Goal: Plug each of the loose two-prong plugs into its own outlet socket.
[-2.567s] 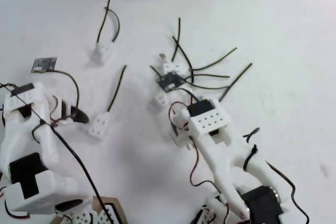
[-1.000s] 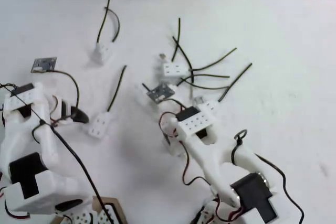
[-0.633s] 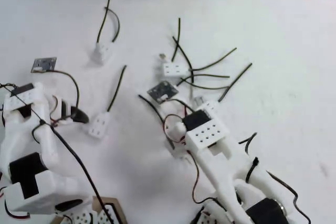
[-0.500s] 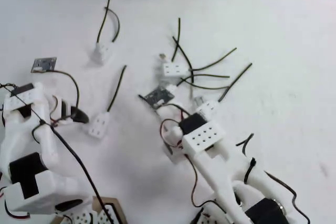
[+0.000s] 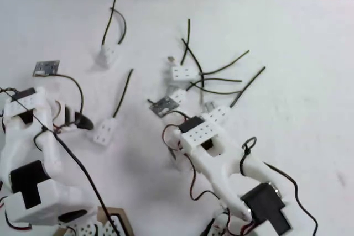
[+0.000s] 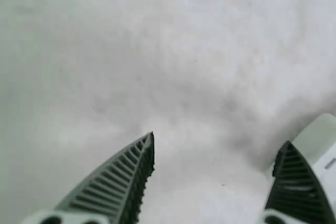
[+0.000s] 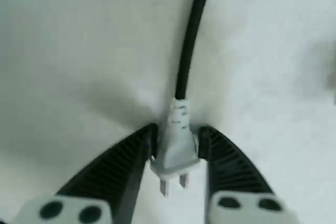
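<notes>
The right gripper is clenched on a plug over the surface, with the prongs facing back toward its wrist. Pushing it into a socket like this could miss or twist it loose. The left gripper hangs released, well apart.

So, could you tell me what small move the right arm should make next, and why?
Probably lift slightly and carry the plug toward an outlet block: the right gripper is shut on the plug's body, prongs free, its cord trailing away.
</notes>
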Controlling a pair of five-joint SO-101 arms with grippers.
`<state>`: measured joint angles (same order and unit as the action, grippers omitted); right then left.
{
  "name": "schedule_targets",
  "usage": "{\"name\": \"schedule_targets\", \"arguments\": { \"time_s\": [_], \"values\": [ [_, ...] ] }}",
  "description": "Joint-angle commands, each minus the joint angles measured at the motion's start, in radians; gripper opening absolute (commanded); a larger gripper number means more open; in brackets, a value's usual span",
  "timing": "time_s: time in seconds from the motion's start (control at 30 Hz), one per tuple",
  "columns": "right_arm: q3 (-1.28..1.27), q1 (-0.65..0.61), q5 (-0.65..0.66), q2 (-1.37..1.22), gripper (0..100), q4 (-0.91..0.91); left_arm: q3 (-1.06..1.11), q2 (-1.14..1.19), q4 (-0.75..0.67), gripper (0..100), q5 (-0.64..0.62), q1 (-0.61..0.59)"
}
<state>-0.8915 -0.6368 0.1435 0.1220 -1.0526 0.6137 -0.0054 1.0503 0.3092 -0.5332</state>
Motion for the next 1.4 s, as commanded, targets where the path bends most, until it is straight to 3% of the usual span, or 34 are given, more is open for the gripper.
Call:
{"name": "schedule_targets", "arguments": {
  "time_s": [0.0,0.2,0.57,0.83,1.13,1.37],
  "values": [
    [0.009,-0.012,0.074,-0.062,4.1,0.051,0.0,-0.039,-0.009,35,-0.002,-0.004],
    [0.009,0.051,0.104,-0.031,1.7,0.067,0.0,-0.038,-0.009,35,-0.002,-0.004],
    [0.009,0.059,0.095,0.136,1.8,0.012,0.0,-0.038,-0.009,35,-0.002,-0.004],
    [0.041,0.22,0.009,0.148,1.8,0.143,0.0,-0.038,-0.009,35,-0.002,-0.004],
    [0.066,0.209,0.014,0.162,1.8,0.125,0.0,-0.038,-0.009,35,-0.002,-0.004],
    [0.072,0.162,0.011,0.386,1.8,0.041,0.0,-0.038,-0.009,35,-0.002,-0.004]
  ]
}}
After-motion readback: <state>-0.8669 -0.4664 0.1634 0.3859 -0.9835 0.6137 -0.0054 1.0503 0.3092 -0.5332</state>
